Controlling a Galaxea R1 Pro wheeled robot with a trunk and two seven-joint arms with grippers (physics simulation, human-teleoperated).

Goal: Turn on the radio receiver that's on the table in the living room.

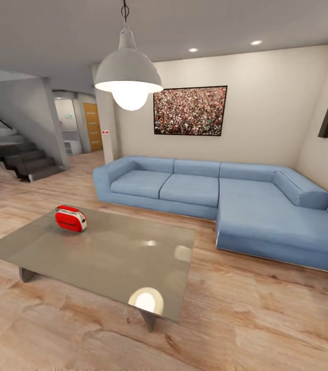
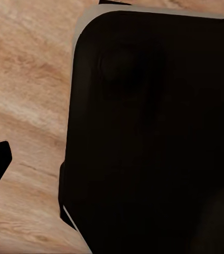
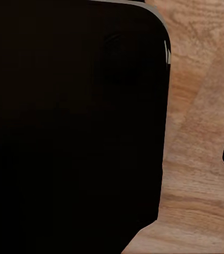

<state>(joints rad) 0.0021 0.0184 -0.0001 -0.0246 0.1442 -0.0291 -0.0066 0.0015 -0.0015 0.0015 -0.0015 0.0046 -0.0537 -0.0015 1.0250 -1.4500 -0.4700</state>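
Both wrist views: a large black body over wood plank floor (image 2: 22, 79); whether either gripper's fingers are apart or together cannot be told. Head view: low table (image 1: 107, 257) with glossy grey top, nearest. Red radio (image 1: 71, 218) upright near the table's far left corner. Beyond, blue L-shaped sofa (image 1: 220, 196). Crowd picture (image 1: 190, 110) on back wall. Stairs (image 1: 14, 154) far left. Pendant lamp (image 1: 128, 77) overhead.

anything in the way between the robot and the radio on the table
Nothing visible stands on the way. The radio sits alone near the far left corner of the table, with bare wood floor in front. The sofa lies beyond, to the right.
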